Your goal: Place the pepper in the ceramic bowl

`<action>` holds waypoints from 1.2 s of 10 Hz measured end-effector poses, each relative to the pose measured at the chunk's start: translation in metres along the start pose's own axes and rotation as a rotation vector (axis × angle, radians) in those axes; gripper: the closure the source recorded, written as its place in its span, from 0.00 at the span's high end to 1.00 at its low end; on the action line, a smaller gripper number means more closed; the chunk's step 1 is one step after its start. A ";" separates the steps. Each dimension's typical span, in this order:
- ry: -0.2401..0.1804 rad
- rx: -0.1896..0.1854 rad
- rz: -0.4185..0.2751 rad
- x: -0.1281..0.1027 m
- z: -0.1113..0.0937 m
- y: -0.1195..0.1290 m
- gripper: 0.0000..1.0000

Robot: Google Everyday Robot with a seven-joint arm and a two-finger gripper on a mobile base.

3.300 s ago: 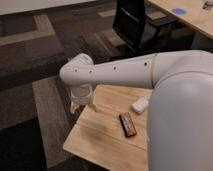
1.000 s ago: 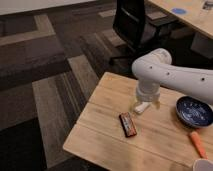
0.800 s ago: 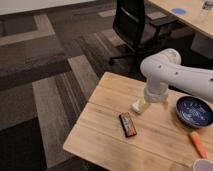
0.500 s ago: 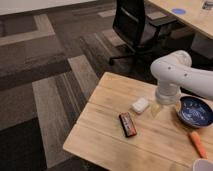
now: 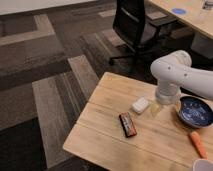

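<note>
The orange-red pepper (image 5: 198, 144) lies on the wooden table near its right front, just in front of the ceramic bowl. That dark-blue ceramic bowl (image 5: 196, 111) sits at the table's right side and looks empty. My white arm reaches in from the right. Its gripper (image 5: 157, 108) hangs point-down over the table between the white box and the bowl's left rim, open, with nothing in it. The gripper is well to the left of the pepper and behind it.
A white box (image 5: 140, 105) lies just left of the gripper. A black-and-red bar (image 5: 127, 123) lies nearer the table's front. A white cup (image 5: 202, 166) stands at the bottom right corner. A black office chair (image 5: 134, 27) stands behind the wooden table (image 5: 100, 135).
The arm has swung to the right across the table, carrying the gripper from over its left edge toward the bowl. The objects on the table have not moved.
</note>
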 end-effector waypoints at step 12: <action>-0.132 -0.093 0.227 0.029 0.079 -0.122 0.65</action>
